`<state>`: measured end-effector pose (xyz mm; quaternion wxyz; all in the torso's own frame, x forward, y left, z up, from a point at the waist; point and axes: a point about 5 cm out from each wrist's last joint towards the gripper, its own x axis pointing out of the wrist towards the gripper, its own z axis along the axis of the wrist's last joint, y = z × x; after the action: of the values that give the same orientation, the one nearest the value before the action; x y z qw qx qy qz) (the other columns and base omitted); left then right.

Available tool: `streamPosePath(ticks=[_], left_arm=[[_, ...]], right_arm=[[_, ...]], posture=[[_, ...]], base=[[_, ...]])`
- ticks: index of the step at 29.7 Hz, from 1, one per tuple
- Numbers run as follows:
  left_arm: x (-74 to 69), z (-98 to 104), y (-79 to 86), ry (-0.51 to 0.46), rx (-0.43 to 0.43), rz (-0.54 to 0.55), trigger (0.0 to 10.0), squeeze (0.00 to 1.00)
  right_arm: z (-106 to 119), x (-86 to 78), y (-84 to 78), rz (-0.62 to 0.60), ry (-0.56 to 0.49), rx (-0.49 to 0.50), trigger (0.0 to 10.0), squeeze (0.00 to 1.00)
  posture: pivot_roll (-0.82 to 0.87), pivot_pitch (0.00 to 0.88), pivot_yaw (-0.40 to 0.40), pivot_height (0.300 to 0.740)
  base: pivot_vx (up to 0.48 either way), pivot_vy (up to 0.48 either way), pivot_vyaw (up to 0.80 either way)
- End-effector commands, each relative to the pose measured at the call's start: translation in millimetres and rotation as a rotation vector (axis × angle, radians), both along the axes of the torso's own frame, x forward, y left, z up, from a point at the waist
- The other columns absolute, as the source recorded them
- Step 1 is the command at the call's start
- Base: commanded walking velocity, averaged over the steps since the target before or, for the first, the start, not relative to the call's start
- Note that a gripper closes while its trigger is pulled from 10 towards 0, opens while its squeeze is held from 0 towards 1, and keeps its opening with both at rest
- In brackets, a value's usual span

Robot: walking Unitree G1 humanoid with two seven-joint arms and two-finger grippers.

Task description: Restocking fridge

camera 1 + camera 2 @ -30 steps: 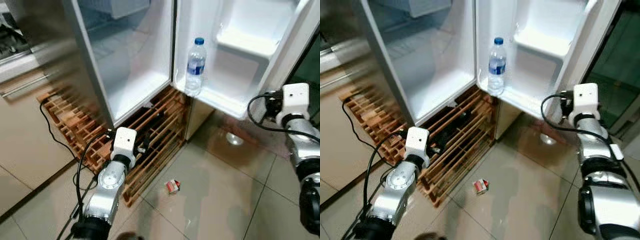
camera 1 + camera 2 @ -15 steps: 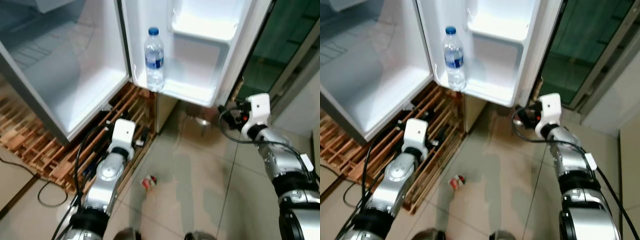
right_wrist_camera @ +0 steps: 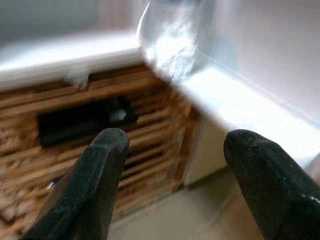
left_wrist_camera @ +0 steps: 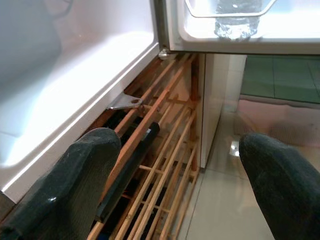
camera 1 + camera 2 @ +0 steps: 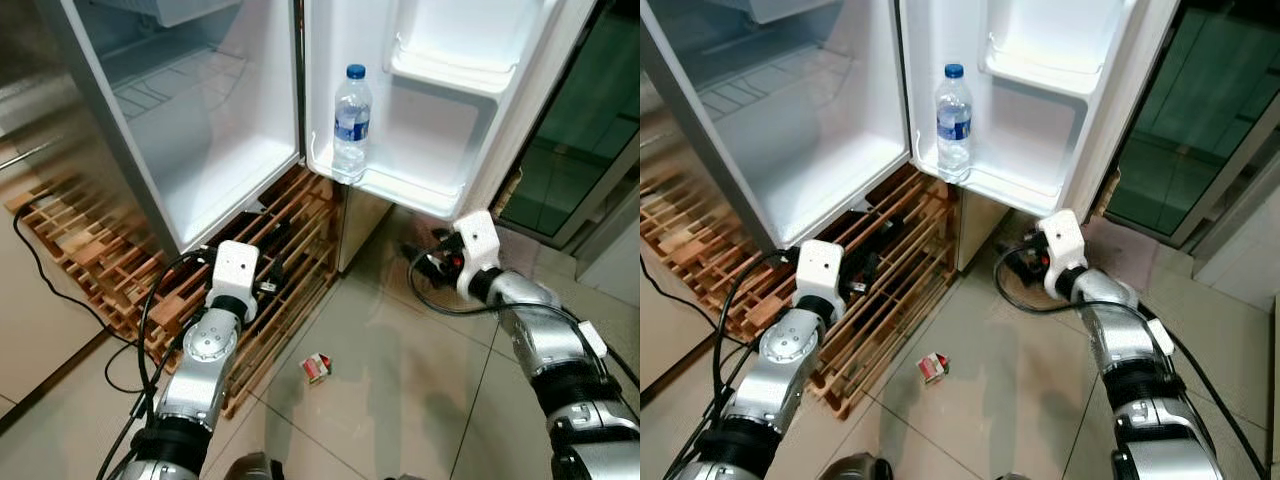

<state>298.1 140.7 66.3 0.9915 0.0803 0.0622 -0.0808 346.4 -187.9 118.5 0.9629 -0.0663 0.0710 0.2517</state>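
White plastic fridge, door swung open, cavity walls smooth and glossy, shelves look bare as far as visible. One clear water bottle, blue cap and blue label, stands upright in the lowest door bin, at about 12 o'clock in the head views. So progress: one item stocked at least, judged from the bottle sitting there; nothing else to stock is seen in either hand or on the floor, so what remains is unclear. Probably early or between fetches.

Left gripper spread wide, nothing between the soft black rounded fingers; it hangs low at 8 o'clock, over a wooden slatted rack that lies under the fridge base. Rack is raw reddish-brown wood, thin parallel bars, with a dark long object lying in it, cannot tell what. Metal hinge bracket at the fridge's bottom corner.

Right gripper also wide apart and empty, at 3 o'clock, low, just below the door's bottom edge, aimed toward the rack and bottle base; its wrist view is blurred. Black cable loops off that wrist.

Floor is glossy beige tile, reflective, with grout lines. Small red-and-white crumpled packet lies on the tile at 6 o'clock, well apart from both grippers. Black cord trails across the floor and rack at 9 o'clock. Dark green glass door at 2 o'clock.
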Motion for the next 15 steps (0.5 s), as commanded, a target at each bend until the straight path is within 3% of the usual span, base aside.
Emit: streamPosePath(ticks=[1,4,9,15], left_arm=[[-2.6,-2,-1.4,0.001,0.008,0.001,10.0,0.0],[-5.7,-3,-3.4,-0.005,0.003,0.007,10.0,0.0],[-7.4,-4,-5.3,-0.009,-0.006,0.025,10.0,0.0],[-5.3,-4,-6.8,-0.011,-0.005,0.032,10.0,0.0]], right_arm=[[13,6.6,-9.8,-0.044,-0.043,0.0,10.0,0.0],[27,12.9,-11.2,-0.061,-0.077,0.031,10.0,0.0],[38,15.1,-0.2,-0.035,-0.092,0.072,10.0,0.0],[35,18.7,3.6,-0.036,-0.095,0.03,10.0,0.0]], posture=[[0.13,0.028,-0.005,0.74],[0.13,0.034,-0.016,0.74],[0.12,0.038,-0.027,0.74],[0.12,0.038,-0.025,0.74]], base=[[0.0,-0.274,0.0],[0.0,-0.469,0.0],[0.0,-0.469,0.0],[0.0,-0.468,0.52]])
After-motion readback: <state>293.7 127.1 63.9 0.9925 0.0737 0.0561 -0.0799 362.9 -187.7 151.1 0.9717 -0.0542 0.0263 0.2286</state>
